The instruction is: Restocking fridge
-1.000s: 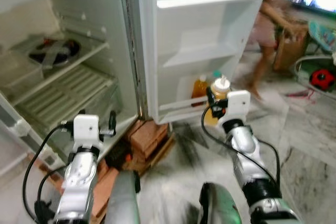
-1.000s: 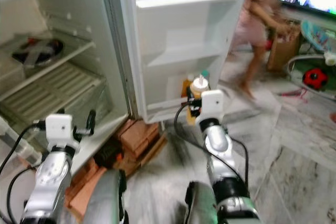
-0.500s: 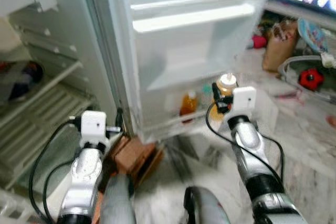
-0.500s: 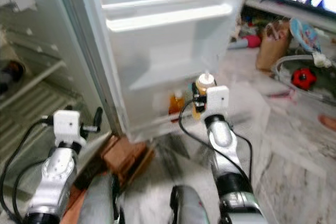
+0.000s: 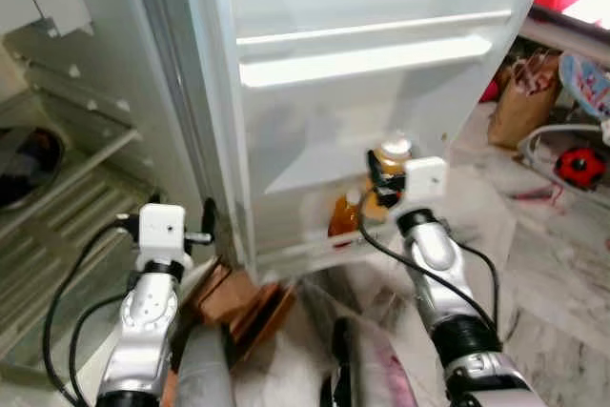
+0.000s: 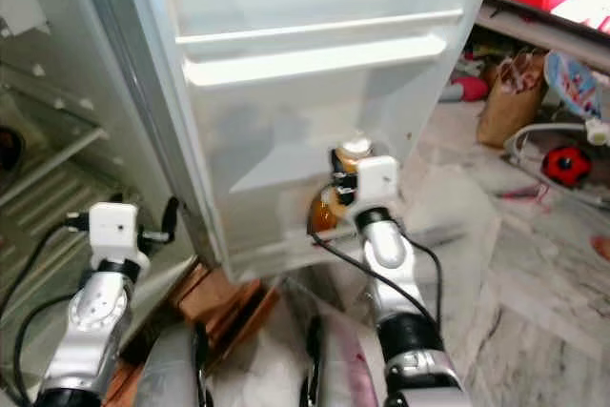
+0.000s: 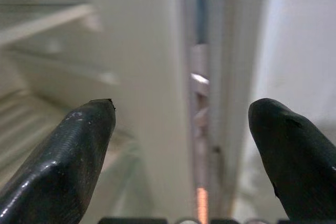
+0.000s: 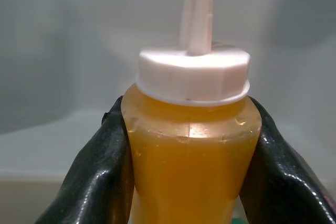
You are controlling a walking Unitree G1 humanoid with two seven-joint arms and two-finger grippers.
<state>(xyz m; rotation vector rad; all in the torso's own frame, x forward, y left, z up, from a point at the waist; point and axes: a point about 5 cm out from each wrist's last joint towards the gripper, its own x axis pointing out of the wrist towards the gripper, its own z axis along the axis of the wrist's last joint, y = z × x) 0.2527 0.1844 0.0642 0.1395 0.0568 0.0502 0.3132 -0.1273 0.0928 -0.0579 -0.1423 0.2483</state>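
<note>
right gripper (image 8: 191,156): jaws pinching a sauce bottle (image 8: 192,129) with orange liquid and white nozzle cap, upright | bottle at the fridge door (image 5: 381,92) lower shelf, beside another orange bottle (image 5: 345,221) | left gripper (image 7: 181,145): jaws spread, near the door hinge edge

Right gripper (image 8: 191,145) stretched out front, fingers clamped tight round something. Left gripper (image 7: 181,145) lower, fingers spread wide, holding nothing.

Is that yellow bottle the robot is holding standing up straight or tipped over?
Upright. The squeeze bottle sits between the right gripper fingers with its white cap and nozzle pointing up.
</note>
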